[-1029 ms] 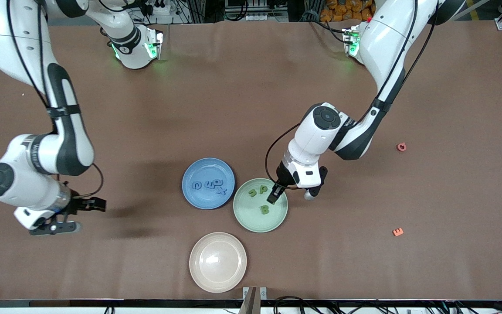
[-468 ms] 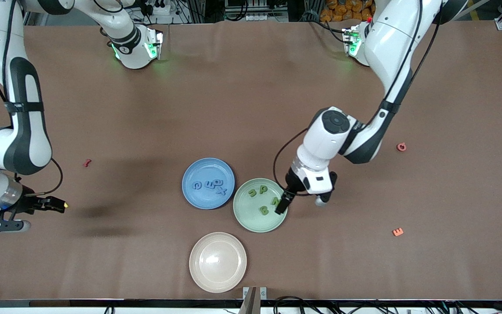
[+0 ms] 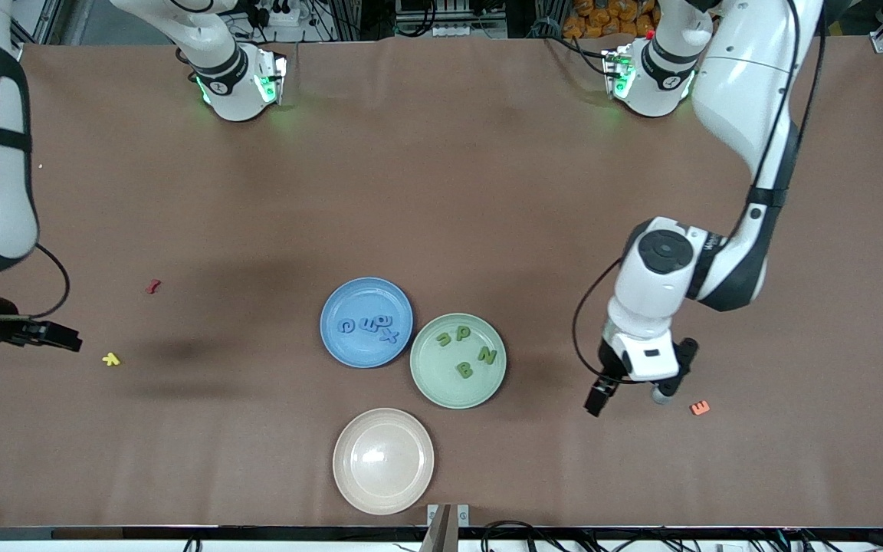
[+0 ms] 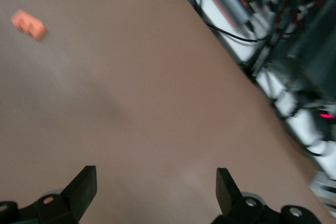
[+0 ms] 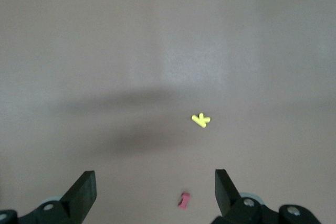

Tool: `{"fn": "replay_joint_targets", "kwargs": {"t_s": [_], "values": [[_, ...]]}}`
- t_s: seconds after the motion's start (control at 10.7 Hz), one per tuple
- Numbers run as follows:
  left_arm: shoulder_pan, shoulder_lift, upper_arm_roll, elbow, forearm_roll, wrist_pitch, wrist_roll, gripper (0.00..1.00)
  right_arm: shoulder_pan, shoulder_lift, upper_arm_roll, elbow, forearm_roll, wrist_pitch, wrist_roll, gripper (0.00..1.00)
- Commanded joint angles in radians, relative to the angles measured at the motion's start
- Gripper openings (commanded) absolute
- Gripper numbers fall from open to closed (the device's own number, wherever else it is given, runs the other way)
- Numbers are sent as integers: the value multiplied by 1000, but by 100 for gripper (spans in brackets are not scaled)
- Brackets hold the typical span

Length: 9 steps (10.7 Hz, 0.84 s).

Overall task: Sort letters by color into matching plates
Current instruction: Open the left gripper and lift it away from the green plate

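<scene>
Four blue letters (image 3: 367,325) in blue plate (image 3: 332,341), four green letters (image 3: 466,352) in green plate (image 3: 428,387). Left claw (image 3: 625,391) (open, empty) over counter (image 3: 441,192); right claw (image 5: 155,192) open, moving away. Leave orange piece (image 3: 700,408) alone.

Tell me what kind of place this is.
Most likely a robotics lab. Two white arms are mounted at the edge of a brown-covered table, cables and equipment racks crowd its edges, and the props include toy letters, some sorted into a blue plate and a green plate.
</scene>
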Motion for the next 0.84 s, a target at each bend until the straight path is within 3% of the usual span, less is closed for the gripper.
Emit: {"fn": "replay_joint_targets", "kwargs": {"t_s": [0.0,0.47,0.75], "values": [[41,-44,-12,-130,27,-98,252,100,-1,-142,14,-31,-7,-121,88,100],[46,-249,-13,-515,28,-80,340,100,23,-337,17,-12,2,-332,166,100],[80,-435,-15,-725,28,-53,339,100,60,-361,17,65,-5,-453,247,100]]}}
